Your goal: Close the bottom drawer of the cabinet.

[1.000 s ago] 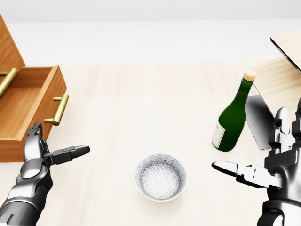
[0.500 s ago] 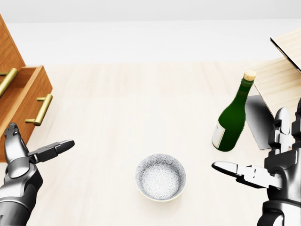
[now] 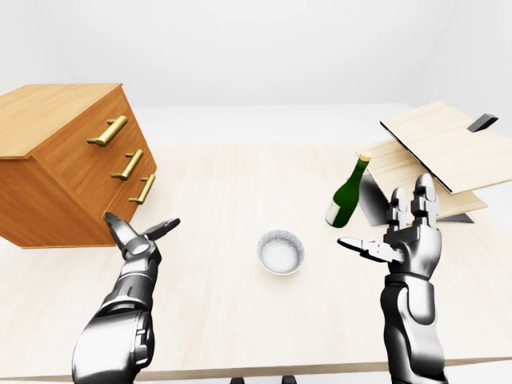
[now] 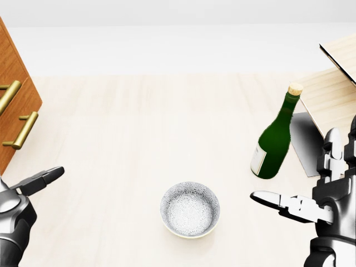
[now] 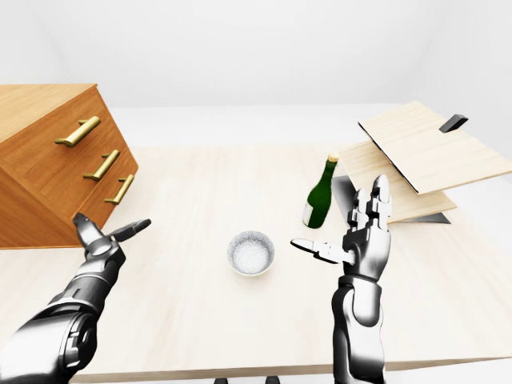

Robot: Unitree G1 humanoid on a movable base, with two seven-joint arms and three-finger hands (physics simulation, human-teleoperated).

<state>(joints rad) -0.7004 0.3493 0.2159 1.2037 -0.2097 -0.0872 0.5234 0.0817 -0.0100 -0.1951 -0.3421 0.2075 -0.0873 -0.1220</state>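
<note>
The wooden cabinet [image 3: 56, 172] stands tilted at the left of the left-eye view, with three brass handles down its face. Its bottom drawer [image 3: 138, 194] sits flush with the two above it, and its handle [image 4: 21, 130] shows at the head view's left edge. My left hand [image 3: 142, 224] is open just below and right of that drawer's lower corner, fingers spread, holding nothing. Whether it touches the drawer I cannot tell. My right hand [image 3: 386, 228] hovers open at the right, fingers up and empty.
A patterned bowl [image 3: 281, 252] rests mid-table between my hands. A green bottle [image 3: 346, 196] with a cork stands upright near my right hand. Stacked light wooden boards [image 3: 440, 148] and a grey bracket lie behind it at the right.
The bottom drawer has slid from pulled out to flush with the cabinet. My left hand moved left along with it. The right hand, bowl and bottle stayed put.
</note>
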